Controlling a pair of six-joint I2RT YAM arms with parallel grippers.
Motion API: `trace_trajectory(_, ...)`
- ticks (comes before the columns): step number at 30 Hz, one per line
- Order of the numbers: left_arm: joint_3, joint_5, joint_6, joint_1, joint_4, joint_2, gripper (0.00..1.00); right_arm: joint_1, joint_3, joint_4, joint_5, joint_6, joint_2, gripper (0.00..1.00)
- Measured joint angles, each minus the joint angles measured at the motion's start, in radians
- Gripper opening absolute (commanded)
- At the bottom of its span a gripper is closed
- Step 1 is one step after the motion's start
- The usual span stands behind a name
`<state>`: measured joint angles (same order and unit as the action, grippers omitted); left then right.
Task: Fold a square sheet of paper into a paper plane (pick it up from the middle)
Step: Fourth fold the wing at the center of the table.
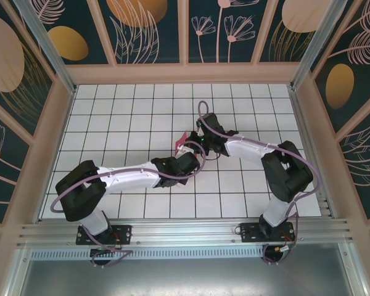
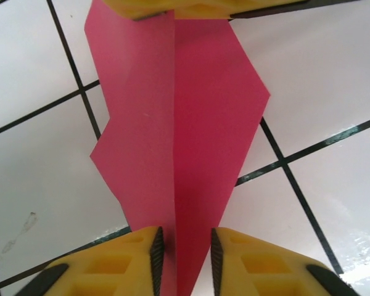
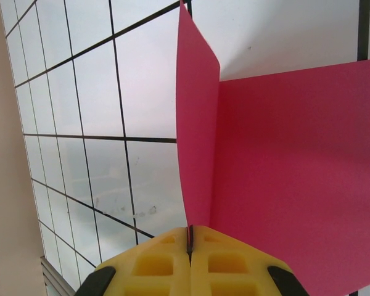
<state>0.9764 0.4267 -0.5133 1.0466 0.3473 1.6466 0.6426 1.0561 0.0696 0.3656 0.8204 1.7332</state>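
The magenta-pink paper plane [image 2: 191, 123] is a pointed, folded shape with a centre crease, held above the tiled table [image 1: 123, 111]. In the top view the paper plane [image 1: 180, 140] peeks out left of where both grippers meet. My left gripper [image 2: 185, 237] straddles its narrow tip; the yellow jaws stand a little apart, the left pad near the crease and a gap at the right pad. My right gripper [image 3: 189, 231] is shut on the paper plane [image 3: 283, 172], one flap standing up from the pinch. Its yellow fingers [image 2: 172, 6] hold the far end in the left wrist view.
Both arms reach in toward the middle of the white grid table, the left gripper [image 1: 194, 157] and right gripper [image 1: 201, 140] close together. Patterned walls [image 1: 31, 123] and a metal rail [image 1: 172, 231] enclose the table.
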Motion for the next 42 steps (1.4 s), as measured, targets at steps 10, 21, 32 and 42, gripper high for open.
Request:
trace_trajectory(10, 0.0, 0.043, 0.007, 0.0, 0.001, 0.03, 0.21, 0.001, 0.005, 0.005, -0.006, -0.003, 0.004, 0.04)
trace_trajectory(21, 0.0, 0.049, 0.015, 0.0, -0.009, 0.035, 0.1, 0.001, 0.016, 0.011, -0.008, -0.003, 0.016, 0.04)
trace_trajectory(32, -0.032, 0.006, 0.002, 0.001, -0.109, 0.049, 0.0, 0.001, 0.022, 0.026, -0.018, -0.007, 0.018, 0.18)
trace_trajectory(42, -0.109, -0.056, -0.051, 0.001, -0.253, 0.05, 0.0, -0.005, 0.022, 0.061, -0.025, -0.045, 0.011, 0.42)
